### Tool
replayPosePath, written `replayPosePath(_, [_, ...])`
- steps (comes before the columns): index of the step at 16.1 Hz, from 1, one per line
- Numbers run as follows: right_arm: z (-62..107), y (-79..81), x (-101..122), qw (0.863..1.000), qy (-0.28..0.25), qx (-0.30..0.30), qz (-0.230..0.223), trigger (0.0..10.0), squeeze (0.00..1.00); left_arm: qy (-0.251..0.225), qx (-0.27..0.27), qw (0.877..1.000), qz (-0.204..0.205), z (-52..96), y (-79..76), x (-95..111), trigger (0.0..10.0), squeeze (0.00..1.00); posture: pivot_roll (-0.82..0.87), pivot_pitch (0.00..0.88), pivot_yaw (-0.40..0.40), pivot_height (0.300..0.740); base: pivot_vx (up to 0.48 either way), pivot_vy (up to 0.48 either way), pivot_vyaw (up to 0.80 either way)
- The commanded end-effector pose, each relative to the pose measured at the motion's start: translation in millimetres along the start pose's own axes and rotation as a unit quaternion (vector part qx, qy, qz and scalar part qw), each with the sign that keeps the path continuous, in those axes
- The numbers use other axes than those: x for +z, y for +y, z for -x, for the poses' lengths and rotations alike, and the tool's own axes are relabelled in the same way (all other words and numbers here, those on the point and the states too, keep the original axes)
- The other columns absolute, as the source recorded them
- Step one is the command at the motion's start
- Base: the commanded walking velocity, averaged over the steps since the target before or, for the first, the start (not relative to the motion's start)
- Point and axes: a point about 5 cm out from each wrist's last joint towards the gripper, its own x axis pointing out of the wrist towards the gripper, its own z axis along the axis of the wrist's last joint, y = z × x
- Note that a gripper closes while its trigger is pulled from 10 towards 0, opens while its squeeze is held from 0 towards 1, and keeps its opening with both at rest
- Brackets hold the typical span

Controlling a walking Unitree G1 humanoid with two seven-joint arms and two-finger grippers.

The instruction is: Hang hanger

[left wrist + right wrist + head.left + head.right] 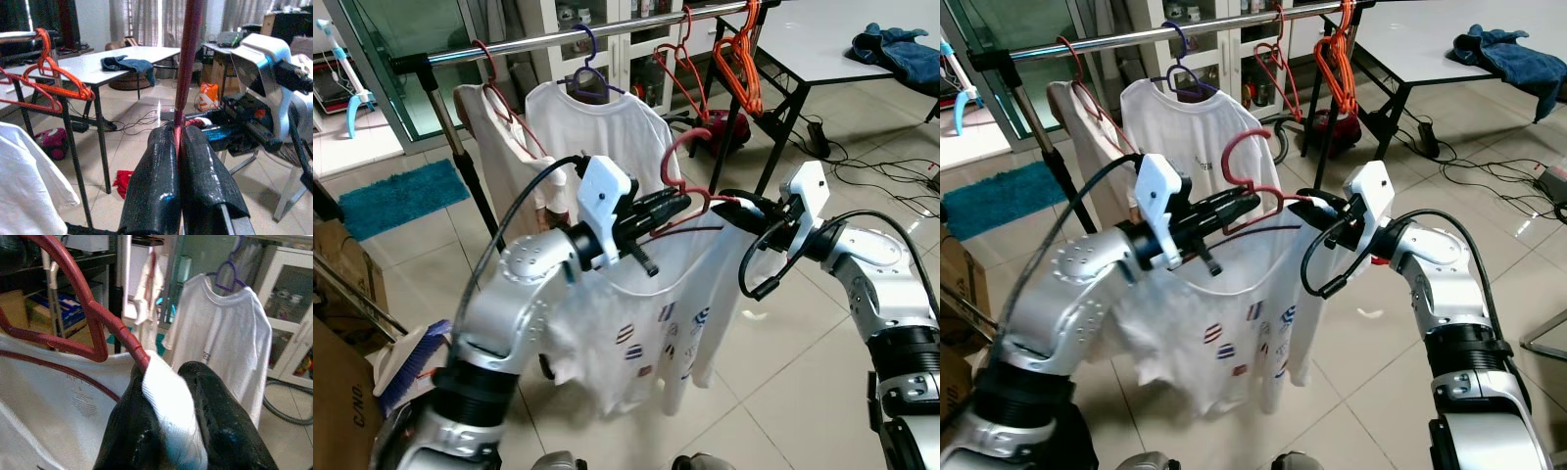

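Left gripper (178, 147), right gripper (168, 396) clamp hanger (680, 181).

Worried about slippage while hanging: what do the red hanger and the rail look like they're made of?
Red hanger: probably plastic, smooth with a slight sheen, moulded ridges near the right gripper. Rail: metal by its look, a polished silvery tube with bright reflections, likely slick.

Smooth red plastic hanger (677, 196) carries soft white cloth shirt (646, 323); glossy black left claw (182, 161); shiny metal rail (568, 37) at upper frame; glossy tiled floor (803, 343)
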Motion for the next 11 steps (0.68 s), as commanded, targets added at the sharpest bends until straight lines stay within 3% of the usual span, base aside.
replayPosePath(1, [8.6,-3.3,-6,0.999,-0.01,-0.03,-0.028,0.0,0.0,-0.03,0.057,0.998,0.0,4.9,13.7,11,10.0,0.0,0.04,0.0,0.016,0.74,0.0,0.0,0.0])
replayPosePath(5, [10.3,-1.9,-13,0.999,0.012,-0.032,-0.022,0.0,0.0,-0.031,0.04,0.999,-0.001,1.4,7.6,11,10.0,0.0,0.04,0.0,0.017,0.74,0.0,0.0,0.0])
replayPosePath(9, [-4.7,1.3,3,0.999,0.022,0.018,0.045,0.0,0.0,-0.015,-0.005,1.0,-0.006,1.2,-4.3,6,10.0,0.0,0.03,0.0,0.031,0.74,0.0,0.0,0.0])
replayPosePath(10, [-7.5,-0.9,8,0.996,0.037,0.024,0.081,9.0,0.0,-0.012,-0.012,1.0,-0.007,0.9,-6.4,5,10.0,0.0,0.04,0.0,0.028,0.74,0.0,0.0,0.0])
replayPosePath(11, [-8.9,-3.1,10,0.994,0.044,0.022,0.097,10.0,0.0,-0.012,-0.016,1.0,-0.008,0.9,-7.6,5,10.0,0.0,0.04,0.0,0.027,0.74,0.0,0.0,0.0])
